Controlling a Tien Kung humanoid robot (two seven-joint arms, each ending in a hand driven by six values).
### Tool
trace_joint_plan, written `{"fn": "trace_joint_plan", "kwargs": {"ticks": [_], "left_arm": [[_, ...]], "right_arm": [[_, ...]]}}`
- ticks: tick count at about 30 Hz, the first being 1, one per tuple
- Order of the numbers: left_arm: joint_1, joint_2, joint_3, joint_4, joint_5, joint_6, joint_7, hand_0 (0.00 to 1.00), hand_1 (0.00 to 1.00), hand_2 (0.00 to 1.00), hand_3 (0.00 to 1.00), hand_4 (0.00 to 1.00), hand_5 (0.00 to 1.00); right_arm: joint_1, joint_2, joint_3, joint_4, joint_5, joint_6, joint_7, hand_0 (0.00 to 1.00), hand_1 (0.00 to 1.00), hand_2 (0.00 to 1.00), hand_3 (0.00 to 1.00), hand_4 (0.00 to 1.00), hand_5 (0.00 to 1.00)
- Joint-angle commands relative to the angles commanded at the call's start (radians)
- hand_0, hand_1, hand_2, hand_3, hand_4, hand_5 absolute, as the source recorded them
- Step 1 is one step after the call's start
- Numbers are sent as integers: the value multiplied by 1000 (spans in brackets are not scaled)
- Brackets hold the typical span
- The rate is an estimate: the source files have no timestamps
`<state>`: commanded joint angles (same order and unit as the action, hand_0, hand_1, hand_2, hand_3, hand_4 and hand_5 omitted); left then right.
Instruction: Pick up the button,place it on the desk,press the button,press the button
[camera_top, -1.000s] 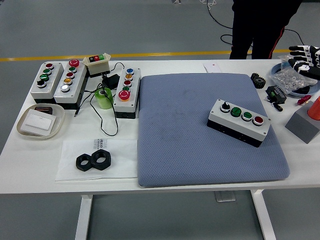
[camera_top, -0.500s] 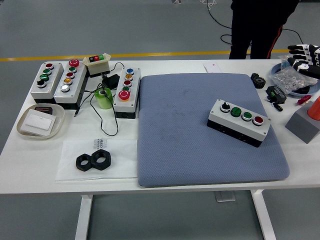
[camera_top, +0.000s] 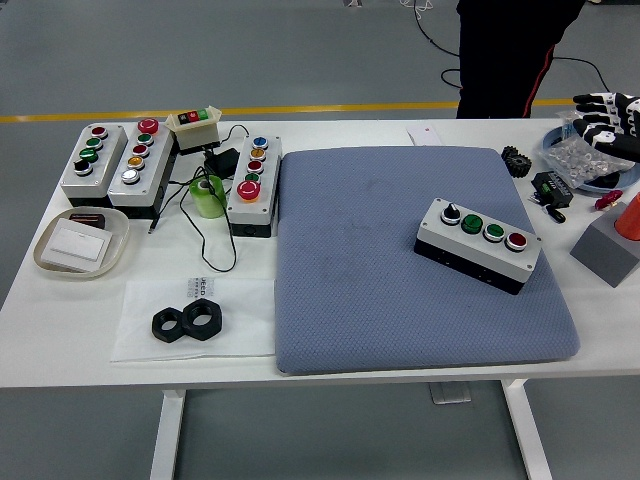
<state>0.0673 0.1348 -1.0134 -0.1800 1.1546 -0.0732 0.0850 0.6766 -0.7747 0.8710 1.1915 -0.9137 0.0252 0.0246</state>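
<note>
Person (camera_top: 505, 55) cut off at top edge, legs only. Right hand (camera_top: 607, 112) and orange cone (camera_top: 630, 215) clipped by right edge.

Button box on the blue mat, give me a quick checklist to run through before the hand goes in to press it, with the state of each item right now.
1. Button box lies flat on the blue mat, buttons facing up: ok.
2. All four controls on it, a black knob, two green buttons and a red button, are uncovered: ok.
3. Right hand is close to the box: not ok, it sits at the table's far right edge over a plate of clear parts.
4. Right hand holds nothing: ok, fingers spread.
5. Left hand available: cannot tell, it is out of view.
6. Person at the far side keeps clear of the mat: ok.
</note>
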Motion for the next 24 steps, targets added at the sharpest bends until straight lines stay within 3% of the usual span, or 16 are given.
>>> {"fn": "trace_joint_plan", "kwargs": {"ticks": [24], "left_arm": [[3,2,6,0,-3,-1,-1,742,914,984,943,614,998]], "right_arm": [[3,-3,2,3,-1,2,-1,944,895,867,847,613,461]]}}
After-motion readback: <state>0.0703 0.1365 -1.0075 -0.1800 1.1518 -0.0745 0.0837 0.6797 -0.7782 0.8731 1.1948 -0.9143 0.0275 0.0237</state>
